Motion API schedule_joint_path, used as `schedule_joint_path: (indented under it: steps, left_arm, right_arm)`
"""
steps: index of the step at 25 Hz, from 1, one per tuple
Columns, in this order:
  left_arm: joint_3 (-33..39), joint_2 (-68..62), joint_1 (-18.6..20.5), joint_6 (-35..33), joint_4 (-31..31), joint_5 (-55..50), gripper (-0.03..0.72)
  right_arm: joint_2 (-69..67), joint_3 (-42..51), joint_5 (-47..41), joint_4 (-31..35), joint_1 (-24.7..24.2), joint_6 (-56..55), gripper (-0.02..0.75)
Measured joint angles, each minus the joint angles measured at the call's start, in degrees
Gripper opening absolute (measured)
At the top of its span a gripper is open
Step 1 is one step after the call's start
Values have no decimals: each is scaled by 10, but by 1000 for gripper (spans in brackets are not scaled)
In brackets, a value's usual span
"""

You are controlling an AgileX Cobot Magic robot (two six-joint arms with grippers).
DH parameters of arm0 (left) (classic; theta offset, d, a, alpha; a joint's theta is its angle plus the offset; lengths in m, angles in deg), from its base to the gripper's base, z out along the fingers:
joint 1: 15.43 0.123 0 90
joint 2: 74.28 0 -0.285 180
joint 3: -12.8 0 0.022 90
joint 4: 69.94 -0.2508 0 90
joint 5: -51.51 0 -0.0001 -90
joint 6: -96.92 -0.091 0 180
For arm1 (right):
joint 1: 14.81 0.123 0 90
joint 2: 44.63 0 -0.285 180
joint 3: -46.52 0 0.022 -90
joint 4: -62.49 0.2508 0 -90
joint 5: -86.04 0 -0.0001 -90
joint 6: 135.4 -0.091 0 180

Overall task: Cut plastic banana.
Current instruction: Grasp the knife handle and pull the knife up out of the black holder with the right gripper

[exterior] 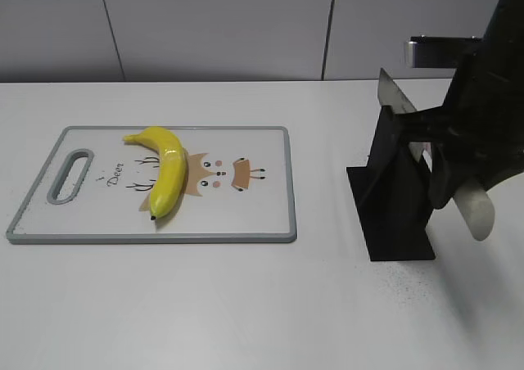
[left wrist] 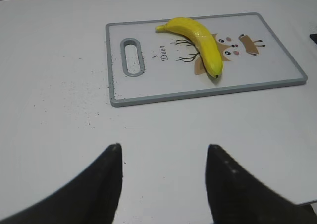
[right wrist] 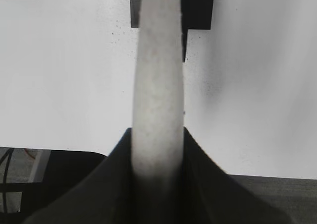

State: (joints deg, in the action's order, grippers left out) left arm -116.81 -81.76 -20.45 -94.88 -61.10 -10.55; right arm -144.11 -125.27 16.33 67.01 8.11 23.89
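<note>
The plastic banana is glossy yellow and curved, and lies on the white cutting board left of the deer drawing. It also shows in the left wrist view. My right gripper is shut on the white handle of a knife. In the exterior view the knife is tilted at the black knife stand, with my right gripper on its handle, well right of the board. My left gripper is open and empty over bare table in front of the board. It is out of the exterior view.
The black knife stand shows at the top of the right wrist view. The white table runs back to a grey wall. Dark specks lie on the table near the board and the stand.
</note>
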Motion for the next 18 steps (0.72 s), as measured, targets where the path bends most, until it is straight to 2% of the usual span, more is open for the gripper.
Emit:
schedule_joint_path:
  steps: [6,12,18]
  left_arm:
    - [0,0,0,0,0,0,526]
    - [0,0,0,0,0,0,526]
    - [0,0,0,0,0,0,526]
  right_arm:
    - [33,-19,-2,-4,0,-2,161]
    - [43,-83,-3,-9,0,8,160]
    - [38,-142,-4,-8,0,125,160]
